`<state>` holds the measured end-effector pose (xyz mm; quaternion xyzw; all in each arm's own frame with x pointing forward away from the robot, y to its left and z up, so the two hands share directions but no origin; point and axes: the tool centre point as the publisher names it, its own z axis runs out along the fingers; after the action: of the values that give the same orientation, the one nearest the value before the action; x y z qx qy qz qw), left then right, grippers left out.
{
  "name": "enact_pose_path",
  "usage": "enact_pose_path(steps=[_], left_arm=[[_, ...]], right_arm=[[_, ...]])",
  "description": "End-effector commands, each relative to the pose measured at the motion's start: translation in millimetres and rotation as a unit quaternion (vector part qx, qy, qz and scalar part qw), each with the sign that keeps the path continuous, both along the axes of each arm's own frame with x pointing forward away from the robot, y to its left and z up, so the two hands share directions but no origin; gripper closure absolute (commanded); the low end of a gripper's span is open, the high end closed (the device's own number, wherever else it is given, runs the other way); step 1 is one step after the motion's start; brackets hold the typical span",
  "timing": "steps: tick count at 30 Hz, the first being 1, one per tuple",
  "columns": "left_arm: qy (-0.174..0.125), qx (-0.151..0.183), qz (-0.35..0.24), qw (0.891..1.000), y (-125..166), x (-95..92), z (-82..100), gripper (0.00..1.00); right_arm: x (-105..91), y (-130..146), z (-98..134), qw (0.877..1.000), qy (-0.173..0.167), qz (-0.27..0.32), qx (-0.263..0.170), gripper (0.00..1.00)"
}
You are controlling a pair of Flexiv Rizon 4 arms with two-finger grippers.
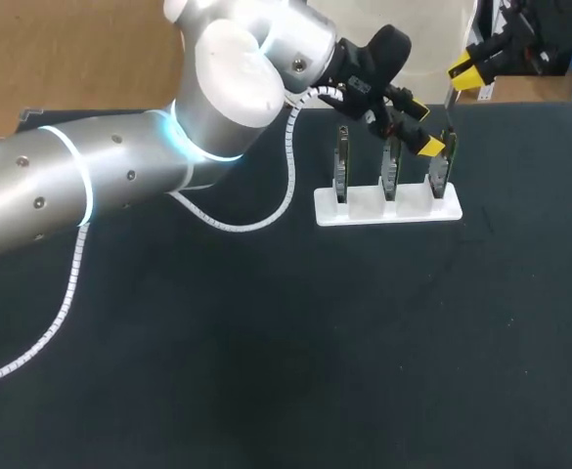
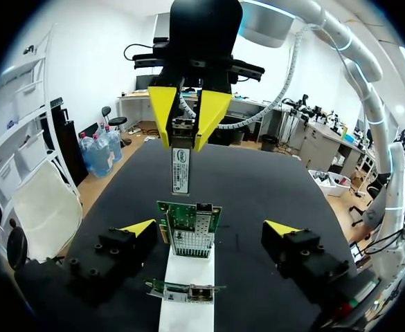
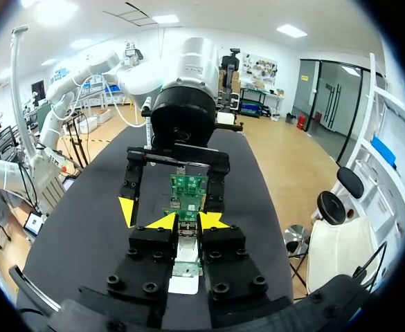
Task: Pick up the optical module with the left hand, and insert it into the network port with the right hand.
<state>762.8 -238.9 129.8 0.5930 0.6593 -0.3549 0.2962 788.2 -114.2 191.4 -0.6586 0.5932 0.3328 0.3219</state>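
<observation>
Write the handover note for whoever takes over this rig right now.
Left end effector: open, one finger on each side of the network card at the end of the white holder, not gripping it.
Right end effector: shut on the optical module, held upright just above that card.
Done: the module is picked up and in the right arm's grasp.
Left to do: lower it into the card's port; it is not yet in.

Label on optical module [image 2: 180, 171], print too small to read
</observation>
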Motion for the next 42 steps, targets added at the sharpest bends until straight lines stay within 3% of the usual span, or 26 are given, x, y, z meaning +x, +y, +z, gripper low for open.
enact_pose_path(steps=[1,42], left_arm=[[0.002,0.004,-0.002,1.0,-0.6,1.7,1.4,0.0],[0.009,0.01,-0.014,1.0,-6.0,0.0,-2.0,0.0]], right_arm=[[-0.8,0.4,0.2,1.0,-0.002,0.001,-0.001,1.0],[-8.7,1.6,-6.8,1.0,-0.002,0.002,-0.011,1.0]])
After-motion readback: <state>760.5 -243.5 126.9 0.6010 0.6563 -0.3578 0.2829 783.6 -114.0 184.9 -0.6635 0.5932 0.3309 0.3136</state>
